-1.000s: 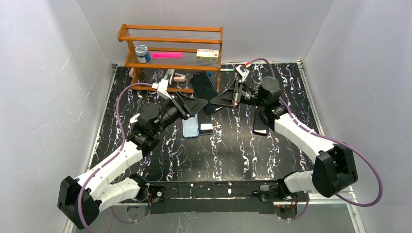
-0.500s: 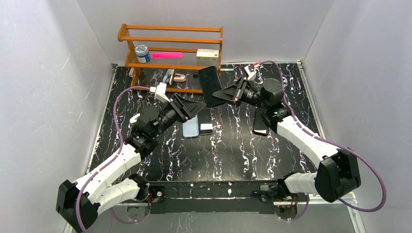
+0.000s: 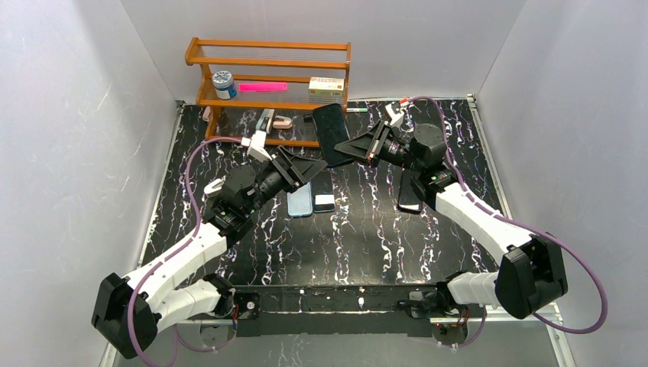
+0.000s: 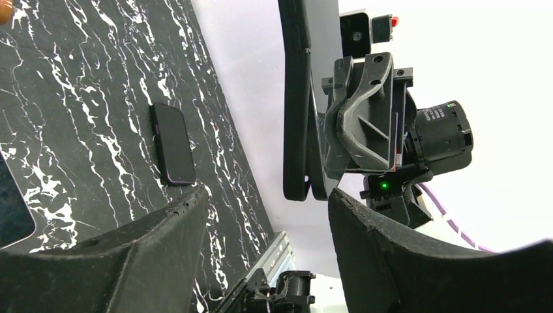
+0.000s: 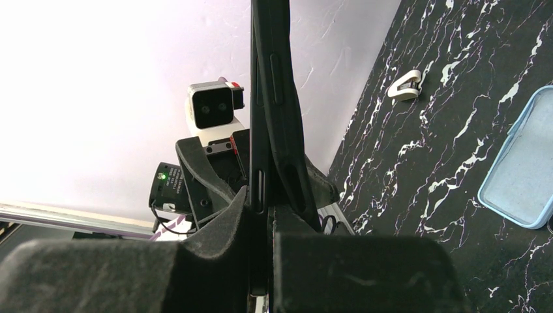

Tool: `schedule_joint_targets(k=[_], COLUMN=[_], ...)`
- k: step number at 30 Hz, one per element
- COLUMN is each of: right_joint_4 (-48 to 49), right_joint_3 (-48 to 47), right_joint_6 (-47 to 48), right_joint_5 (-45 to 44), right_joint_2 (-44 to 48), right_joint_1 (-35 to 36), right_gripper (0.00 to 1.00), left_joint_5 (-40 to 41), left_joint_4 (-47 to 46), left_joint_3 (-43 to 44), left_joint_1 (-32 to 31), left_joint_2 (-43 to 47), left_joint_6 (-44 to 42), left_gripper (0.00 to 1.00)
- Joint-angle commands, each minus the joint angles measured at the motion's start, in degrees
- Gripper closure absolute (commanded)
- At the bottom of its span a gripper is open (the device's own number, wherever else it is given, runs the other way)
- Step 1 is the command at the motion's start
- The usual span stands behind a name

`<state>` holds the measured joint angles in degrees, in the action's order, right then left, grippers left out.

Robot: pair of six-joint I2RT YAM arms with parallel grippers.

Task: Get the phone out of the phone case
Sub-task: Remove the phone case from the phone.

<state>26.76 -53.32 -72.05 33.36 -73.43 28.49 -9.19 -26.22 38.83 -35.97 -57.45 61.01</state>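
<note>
My right pincer (image 3: pixel 341 150) was clenched on the phone (image 3: pixel 330 128), raised above the worktop (image 3: pixel 367 222). My left pincer (image 3: pixel 315 165) stood released just beside its lower end, apart.

Counted two robot arms: left arm (image 3: pixel 191 245), right arm (image 3: pixel 474 210). Three phones: one black-cased phone (image 3: pixel 330 131), one dark phone (image 3: pixel 409 195), one half-hidden phone (image 3: pixel 324 187). One light-blue case (image 3: pixel 299 200). One wooden rack (image 3: pixel 267 73), one jar (image 3: pixel 224 82), one pink strip (image 3: pixel 262 87), one small box (image 3: pixel 326 86).
</note>
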Motion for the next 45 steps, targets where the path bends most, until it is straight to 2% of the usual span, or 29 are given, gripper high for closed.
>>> schedule_joint_targets(k=[1, 21, 45], right_joint_4=[6.37, 6.02, 5.80], right_joint_3=[-0.12, 0.06, 0.76], right_joint_6=[-0.69, -0.81, -1.35], right_joint_5=[-0.08, -0.63, 1.19], right_joint_2=[3.35, 4.60, 5.49], right_joint_1=[-0.11, -0.11, -0.12], right_gripper=[0.99, 0.99, 0.99], left_joint_5=[-0.54, 0.10, -2.54], left_joint_4=[-2.71, -3.32, -9.29], left_joint_3=[-0.42, -3.02, -0.37], left_joint_1=[-0.16, -0.24, -1.29], left_joint_2=[-0.84, 1.88, -2.91], left_joint_6=[0.51, 1.93, 3.24], left_gripper=[0.35, 0.34, 0.33])
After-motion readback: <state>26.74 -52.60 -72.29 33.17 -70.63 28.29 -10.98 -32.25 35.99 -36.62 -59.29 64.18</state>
